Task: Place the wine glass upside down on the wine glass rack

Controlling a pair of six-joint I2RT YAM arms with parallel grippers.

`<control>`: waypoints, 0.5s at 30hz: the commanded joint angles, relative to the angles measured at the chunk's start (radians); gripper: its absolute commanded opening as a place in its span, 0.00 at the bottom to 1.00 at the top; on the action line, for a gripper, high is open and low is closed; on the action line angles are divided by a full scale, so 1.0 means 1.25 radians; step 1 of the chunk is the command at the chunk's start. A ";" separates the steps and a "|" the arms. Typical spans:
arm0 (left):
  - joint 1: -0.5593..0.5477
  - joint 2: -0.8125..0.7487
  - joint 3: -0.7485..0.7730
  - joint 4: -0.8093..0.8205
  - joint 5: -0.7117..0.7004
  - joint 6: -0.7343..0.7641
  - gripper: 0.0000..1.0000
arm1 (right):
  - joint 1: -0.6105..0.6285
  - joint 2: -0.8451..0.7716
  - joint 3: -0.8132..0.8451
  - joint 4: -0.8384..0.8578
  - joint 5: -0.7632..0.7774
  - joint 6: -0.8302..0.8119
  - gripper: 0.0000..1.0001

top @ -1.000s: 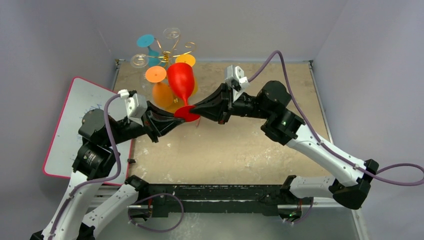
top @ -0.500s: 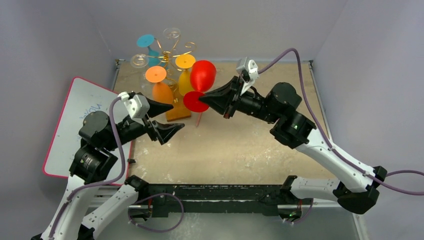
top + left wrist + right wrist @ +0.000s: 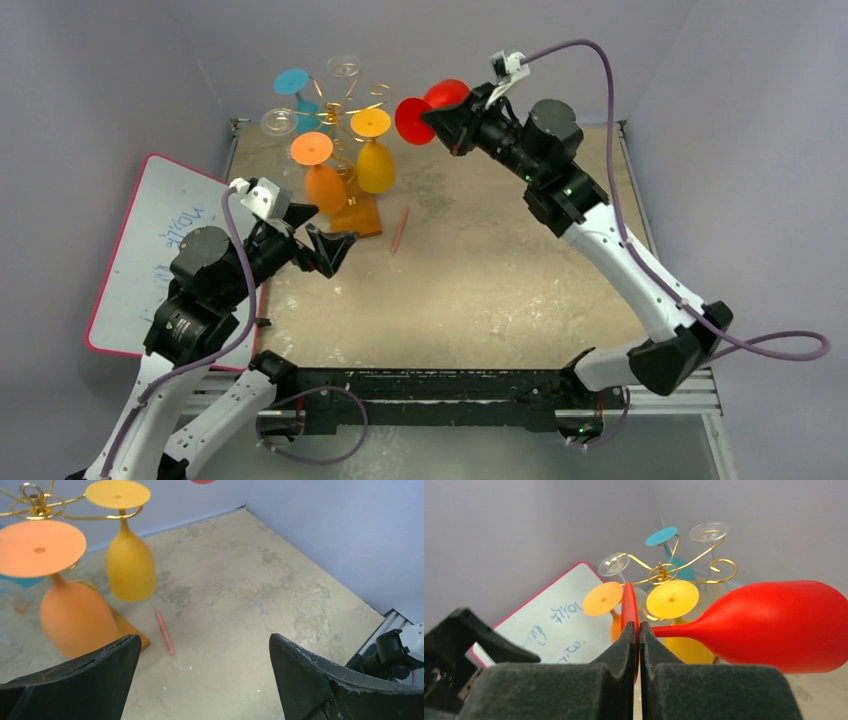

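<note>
My right gripper is shut on the round foot of the red wine glass. It holds the glass high in the air, on its side, just right of the wine glass rack. In the right wrist view the foot is pinched between the fingertips, and the red bowl points right, in front of the gold scroll arms. Orange, yellow, teal and clear glasses hang upside down on the rack. My left gripper stands open and empty, well above the table near the rack; its jaws frame only bare table.
A thin pink stick lies on the table right of the wooden base, also seen in the left wrist view. A whiteboard with a pink rim lies at the left edge. Walls close in behind and at both sides.
My left gripper let go of the red glass's foot, opened wide and drew back to the left. My right gripper carried the glass back, tipping it sideways near the rack.
</note>
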 commanded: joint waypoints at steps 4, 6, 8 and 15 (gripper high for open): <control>0.000 -0.025 -0.066 0.009 -0.100 -0.047 1.00 | -0.071 0.134 0.153 0.108 -0.014 0.140 0.00; 0.000 -0.031 -0.075 0.011 -0.120 -0.054 1.00 | -0.084 0.175 0.173 0.132 -0.014 0.163 0.00; -0.001 -0.031 -0.067 -0.001 -0.144 -0.054 1.00 | -0.096 0.200 0.185 0.162 0.009 0.188 0.00; 0.000 -0.019 -0.002 -0.051 -0.181 -0.073 1.00 | -0.134 0.301 0.255 0.222 0.048 0.289 0.00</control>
